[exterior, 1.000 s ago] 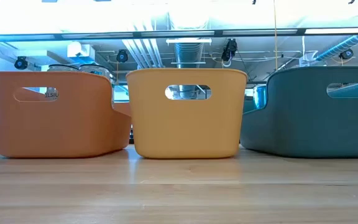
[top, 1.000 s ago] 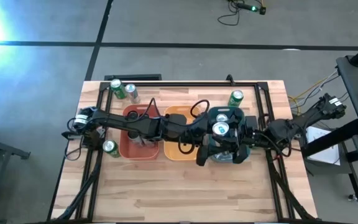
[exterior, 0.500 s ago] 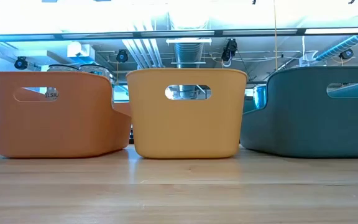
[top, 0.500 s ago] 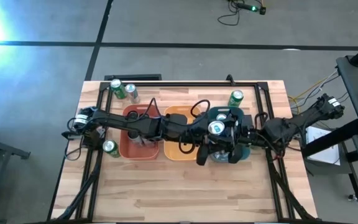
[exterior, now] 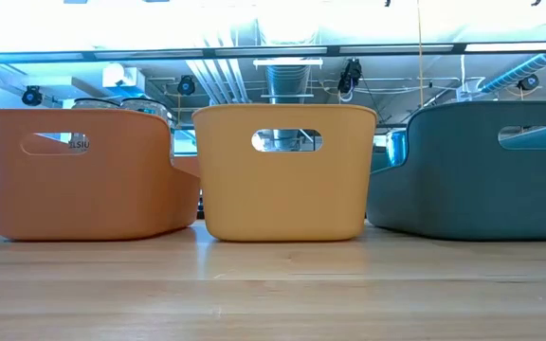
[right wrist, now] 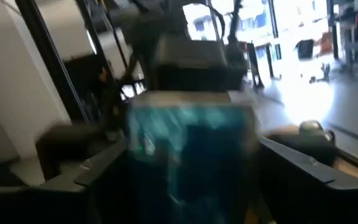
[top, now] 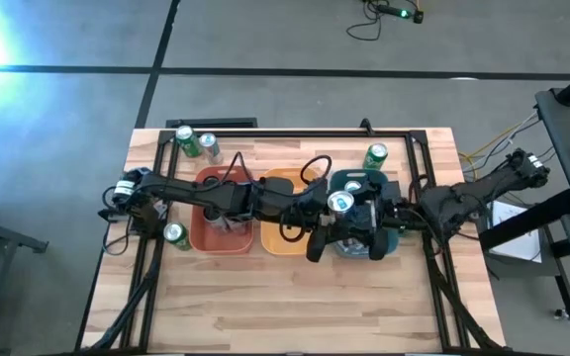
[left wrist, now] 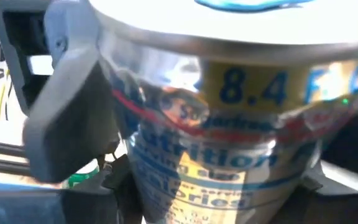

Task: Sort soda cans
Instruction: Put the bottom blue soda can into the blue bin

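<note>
A silver-blue soda can (top: 340, 203) hangs upright above the left edge of the teal bin (top: 388, 240). My left gripper (left wrist: 222, 193) is shut on it, reaching in from the table's left. My right gripper (right wrist: 191, 168) comes from the right, open, a finger on either side of the same can (right wrist: 188, 149). Green cans stand on the table at the far left (top: 184, 135), the far right (top: 375, 155) and the near left (top: 174, 234). None of the grippers shows in the low view. My left gripper holds the silver-blue can by its side wall (left wrist: 229, 143), pinched between the two fingers, which come in level from the table's left. The can is upright, silver top up, lifted clear above the bins. The can itself hides the finger pads.
Three bins stand in a row mid-table: red (exterior: 83, 180), orange (exterior: 282, 180), teal (exterior: 482, 175). Another silver-topped can (top: 209, 149) stands beside the far-left green one, and one can top (top: 352, 185) shows inside the teal bin. The near half of the table is bare wood.
The held can has moved a little toward the table's left, from over the teal bin toward the orange bin, staying upright. Both grippers have shifted left with it.
</note>
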You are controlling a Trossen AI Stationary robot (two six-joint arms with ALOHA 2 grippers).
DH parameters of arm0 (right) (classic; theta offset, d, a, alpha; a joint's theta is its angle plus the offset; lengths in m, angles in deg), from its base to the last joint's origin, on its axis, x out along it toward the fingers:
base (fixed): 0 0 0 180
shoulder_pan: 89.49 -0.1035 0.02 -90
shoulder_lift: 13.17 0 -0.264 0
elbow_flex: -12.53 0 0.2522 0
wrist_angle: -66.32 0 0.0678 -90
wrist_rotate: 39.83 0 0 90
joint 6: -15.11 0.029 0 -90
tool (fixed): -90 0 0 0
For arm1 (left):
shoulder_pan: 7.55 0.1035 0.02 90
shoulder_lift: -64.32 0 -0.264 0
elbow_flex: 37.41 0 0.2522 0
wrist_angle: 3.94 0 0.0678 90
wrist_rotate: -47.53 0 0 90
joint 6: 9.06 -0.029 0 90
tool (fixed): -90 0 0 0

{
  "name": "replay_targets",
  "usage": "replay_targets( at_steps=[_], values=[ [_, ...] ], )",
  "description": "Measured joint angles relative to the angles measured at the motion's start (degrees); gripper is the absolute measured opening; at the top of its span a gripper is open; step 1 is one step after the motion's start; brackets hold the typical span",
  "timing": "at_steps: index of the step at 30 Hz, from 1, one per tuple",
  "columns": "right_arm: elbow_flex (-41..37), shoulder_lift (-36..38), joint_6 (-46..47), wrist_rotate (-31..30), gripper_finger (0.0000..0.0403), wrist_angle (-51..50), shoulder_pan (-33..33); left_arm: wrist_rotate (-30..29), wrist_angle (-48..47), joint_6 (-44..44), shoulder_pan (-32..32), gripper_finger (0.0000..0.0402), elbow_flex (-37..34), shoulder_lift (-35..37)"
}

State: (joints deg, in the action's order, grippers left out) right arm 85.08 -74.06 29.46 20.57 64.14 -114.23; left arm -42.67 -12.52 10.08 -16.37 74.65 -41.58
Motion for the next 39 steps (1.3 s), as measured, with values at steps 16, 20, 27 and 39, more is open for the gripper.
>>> replay_targets(
  at_steps=[16,20,27,39],
  values=[
    [10.5,1.5,9.5,9.8,0.0347,-35.0,-0.1,-1.8,-2.4,-1.0,0.3,0.0216,-0.2,1.5],
    [10.7,3.0,8.7,14.4,0.0344,-36.3,-0.1,-1.8,-3.2,-0.3,0.3,0.0216,-0.2,1.7],
    [10.6,4.9,9.4,16.6,0.0357,-38.3,-0.3,-2.3,-1.7,-0.2,0.5,0.0216,0.1,2.2],
    [10.1,-0.1,11.7,12.1,0.0334,-36.2,0.7,-4.3,2.3,0.0,0.6,0.0216,0.1,2.1]
  ],
)
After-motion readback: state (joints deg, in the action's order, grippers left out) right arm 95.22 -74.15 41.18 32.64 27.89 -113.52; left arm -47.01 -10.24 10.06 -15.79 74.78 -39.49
